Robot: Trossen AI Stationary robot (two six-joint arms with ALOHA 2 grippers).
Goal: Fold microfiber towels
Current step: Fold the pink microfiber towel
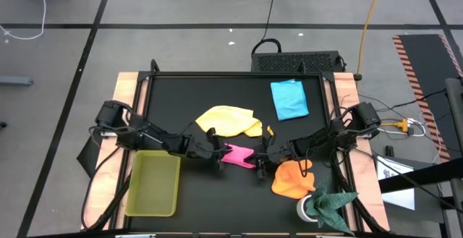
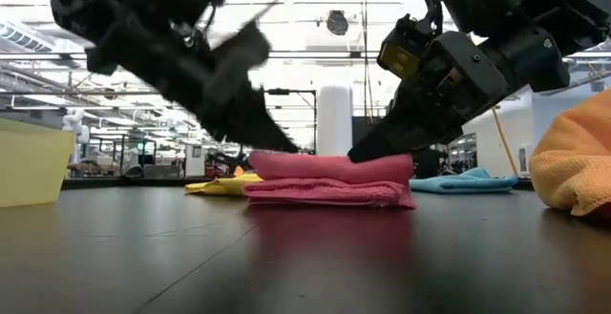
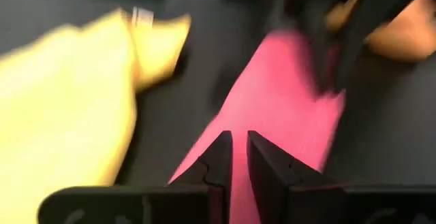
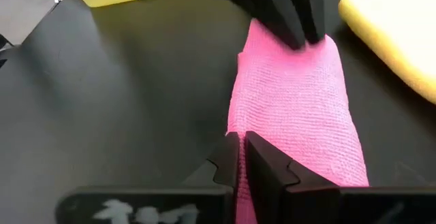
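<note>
The pink towel [image 1: 239, 155] lies folded in layers on the black table [image 1: 188, 93], mid-table, between my two grippers. My left gripper [image 1: 217, 155] is shut on its left end and my right gripper [image 1: 258, 163] on its right end; both reach in slanting downward. The low view shows the pink towel [image 2: 329, 182] as a thick upper fold on a flatter lower layer. The yellow towel [image 1: 228, 120] lies crumpled just beyond it. The light blue towel [image 1: 289, 99] lies flat at the far right, and the orange towel [image 1: 291, 179] is bunched at the near right. My left gripper pinches the pink towel's left end [image 3: 240, 123] between its two fingers, slanting down from the table's left. How many layers it has, I cannot tell. The towel rests on the table. My right gripper pinches the pink towel's right end [image 4: 253, 124] between its two fingers, near one corner, slanting down from the table's right. The fingers point along the folded strip. The towel lies on the table, slack.
A translucent yellow-green tray [image 1: 153, 183] stands at the near left. A green plant in a white pot stands at the near right corner beside the orange towel. Wooden side rails [image 1: 124, 93] border the table.
</note>
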